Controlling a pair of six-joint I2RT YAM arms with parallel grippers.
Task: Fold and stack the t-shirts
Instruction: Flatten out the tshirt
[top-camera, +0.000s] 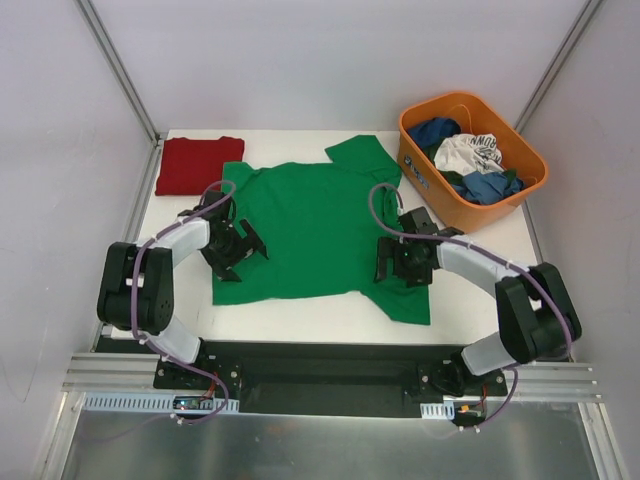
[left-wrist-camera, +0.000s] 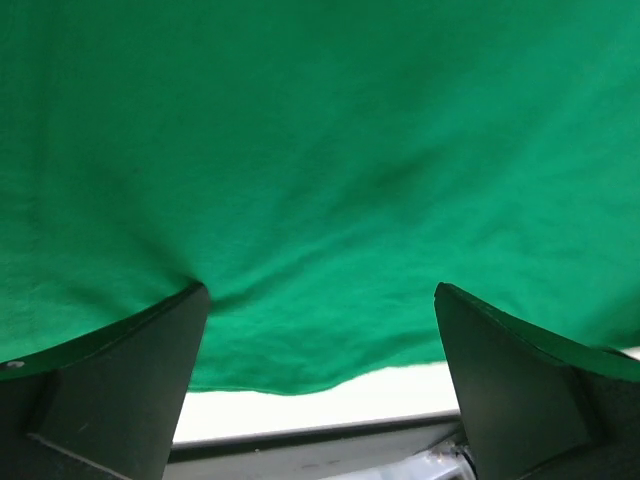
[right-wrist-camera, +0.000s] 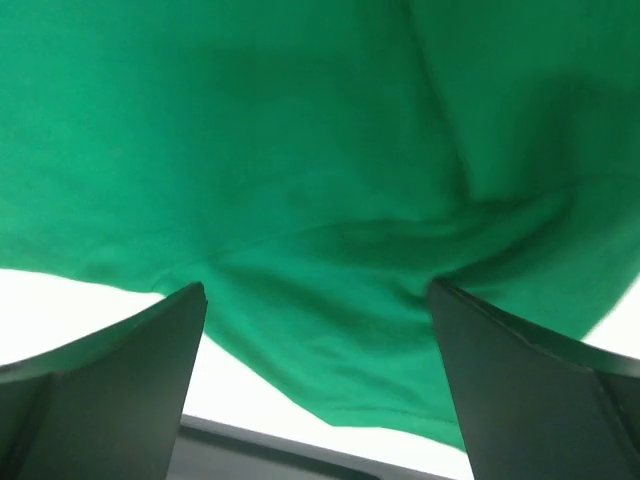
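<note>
A bright green t-shirt (top-camera: 310, 225) lies spread flat in the middle of the white table, one sleeve pointing to the back right. A dark red t-shirt (top-camera: 198, 163) lies folded at the back left corner. My left gripper (top-camera: 240, 245) stands open over the green shirt's left side, fingers resting on the cloth (left-wrist-camera: 320, 180). My right gripper (top-camera: 392, 262) stands open over the shirt's right side, near the front right sleeve (right-wrist-camera: 330, 200). Nothing sits between either pair of fingers but the cloth beneath.
An orange basket (top-camera: 418, 170) at the back right holds blue garments (top-camera: 432, 130) and a white printed one (top-camera: 468, 152). The white table (top-camera: 320, 322) shows bare along its front edge. Grey walls close in left, right and behind.
</note>
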